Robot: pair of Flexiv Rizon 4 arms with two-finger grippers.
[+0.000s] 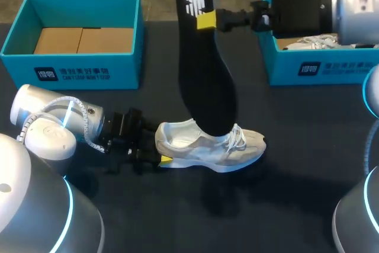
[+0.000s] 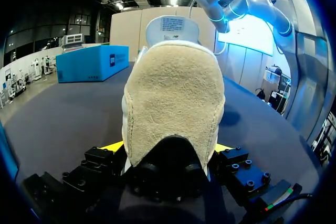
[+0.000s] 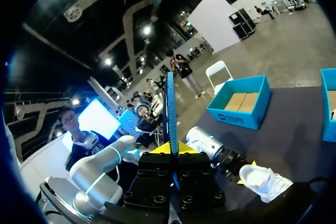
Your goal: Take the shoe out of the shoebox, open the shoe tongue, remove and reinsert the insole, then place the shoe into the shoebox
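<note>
Working the insole [image 1: 207, 81] step, I judge: left gripper [image 1: 160, 149] clamps the shoe [image 1: 207, 146] by its heel at 6 o'clock, right gripper [image 1: 207, 21] pinches the insole's upper end at 12; next needs a steady lengthwise slide.

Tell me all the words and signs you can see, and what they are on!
Nothing here can be read letter by letter.
Insole: a white logo near its upper end, a mark, not plain words.
Left box: a white sign and a row of print on the front wall, too small to read.
Right box: the same kind of sign and print, too small to read.
Shoe: a pale label on the tongue, tiny print, too blurred.
</note>
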